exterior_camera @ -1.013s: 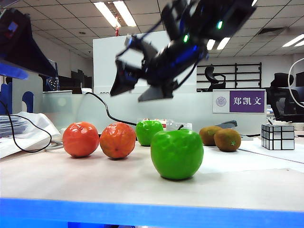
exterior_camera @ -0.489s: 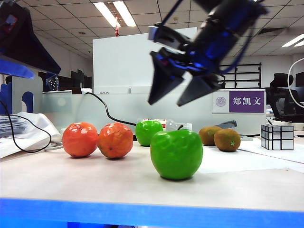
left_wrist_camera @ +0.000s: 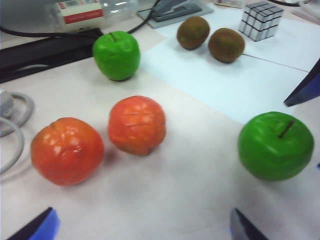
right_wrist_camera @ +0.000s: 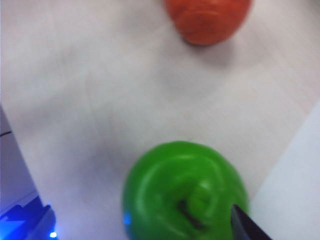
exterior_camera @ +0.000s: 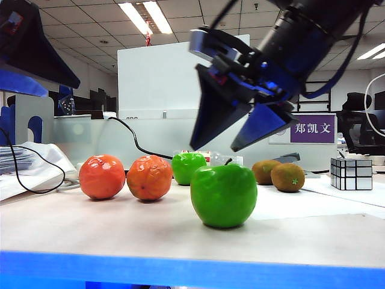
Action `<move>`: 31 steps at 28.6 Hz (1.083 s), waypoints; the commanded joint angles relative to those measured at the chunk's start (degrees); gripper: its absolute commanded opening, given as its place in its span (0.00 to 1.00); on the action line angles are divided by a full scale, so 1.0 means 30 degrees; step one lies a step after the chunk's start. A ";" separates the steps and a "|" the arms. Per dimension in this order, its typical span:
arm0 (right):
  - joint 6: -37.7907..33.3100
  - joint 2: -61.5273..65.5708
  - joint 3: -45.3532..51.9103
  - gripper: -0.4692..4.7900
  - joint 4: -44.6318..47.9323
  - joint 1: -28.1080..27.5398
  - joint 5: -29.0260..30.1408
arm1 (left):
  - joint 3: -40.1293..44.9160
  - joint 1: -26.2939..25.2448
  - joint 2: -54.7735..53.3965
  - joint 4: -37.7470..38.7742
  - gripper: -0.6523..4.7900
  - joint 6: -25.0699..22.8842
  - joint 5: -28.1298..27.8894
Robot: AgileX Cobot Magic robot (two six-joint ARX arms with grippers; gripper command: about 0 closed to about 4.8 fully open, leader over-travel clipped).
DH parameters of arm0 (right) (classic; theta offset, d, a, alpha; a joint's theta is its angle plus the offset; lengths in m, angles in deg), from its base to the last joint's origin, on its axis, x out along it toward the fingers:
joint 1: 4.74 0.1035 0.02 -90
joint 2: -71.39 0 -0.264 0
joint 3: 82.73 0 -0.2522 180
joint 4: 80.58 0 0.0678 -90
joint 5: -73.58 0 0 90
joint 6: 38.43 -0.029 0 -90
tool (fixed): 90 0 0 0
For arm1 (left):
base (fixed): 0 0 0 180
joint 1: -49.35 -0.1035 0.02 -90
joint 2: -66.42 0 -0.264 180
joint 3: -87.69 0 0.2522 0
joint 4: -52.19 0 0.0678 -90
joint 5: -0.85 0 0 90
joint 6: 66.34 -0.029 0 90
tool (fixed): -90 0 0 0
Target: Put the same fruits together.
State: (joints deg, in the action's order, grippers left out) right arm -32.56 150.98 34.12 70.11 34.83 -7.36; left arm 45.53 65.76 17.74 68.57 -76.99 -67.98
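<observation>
Shifted rightward and lower since earlier: right claw [exterior_camera: 221,149], jaws wide, empty, above near green apple [exterior_camera: 224,195] on surface [exterior_camera: 120,235].

Left wrist view: left claw [left_wrist_camera: 140,227] wide, empty; far green apple [left_wrist_camera: 116,54] beyond orange-red pair [left_wrist_camera: 136,124]; kiwis [left_wrist_camera: 226,44] together.

Right wrist view: near apple directly below.

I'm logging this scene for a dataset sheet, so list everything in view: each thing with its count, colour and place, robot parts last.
orange-red fruits: two, glossy orange-red, side by side on the table's left.
green apples: two, bright green; front apple near the table's middle, back apple farther away.
kiwis: two, brown, together on the white sheet at right.
mirror cube: one, silver, far right.
black cable: one, trailing behind the fruits.
white sheet: one, under the kiwis.
table: one, pale with a blue front edge.
left gripper: open, empty, raised at upper left.
right gripper: open, empty, above the front apple.
</observation>
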 commanded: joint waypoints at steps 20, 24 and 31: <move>-0.0546 0.1974 0.0685 1.00 0.1974 0.0262 -0.1209 | -0.0073 -0.0015 0.0036 -0.0182 0.98 0.0058 0.0255; -0.0889 0.2492 0.0685 1.00 0.2463 0.0262 -0.1195 | -0.0073 -0.0015 0.0036 -0.0182 0.98 0.0051 0.0255; -0.0969 0.3060 0.0678 1.00 0.3228 0.0262 -0.1195 | -0.0073 -0.0015 0.0036 -0.0189 0.98 0.0051 0.0248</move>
State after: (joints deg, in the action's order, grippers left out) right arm -35.07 159.68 36.22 79.01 35.53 -10.99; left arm 45.53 65.76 17.76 68.54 -76.99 -67.59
